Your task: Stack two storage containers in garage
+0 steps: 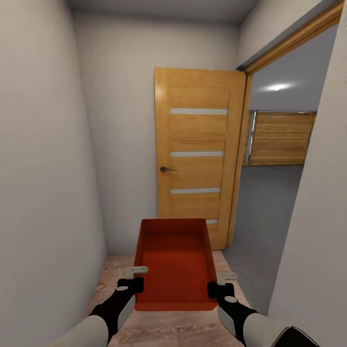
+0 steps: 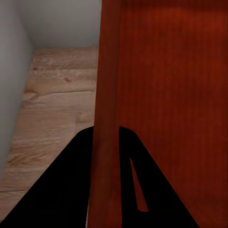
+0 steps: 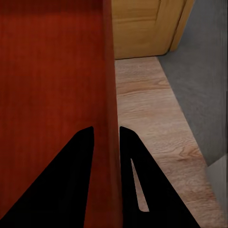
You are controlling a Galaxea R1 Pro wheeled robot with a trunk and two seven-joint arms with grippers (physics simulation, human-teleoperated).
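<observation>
left jaws [image 1: 136,278] clamp bin [image 1: 176,270] left wall | right jaws [image 1: 220,283] clamp right wall

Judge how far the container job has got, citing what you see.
Done: one storage container is lifted, left gripper and right gripper each clamping a side wall. In hand: carrying it over wood planks toward the open door. Left: entering the grey-floored garage, setting down, stacking the second.

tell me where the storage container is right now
In the head view the storage container hangs low at centre, held between the left pincer and right pincer, above wood-plank flooring before the open wooden door.
</observation>
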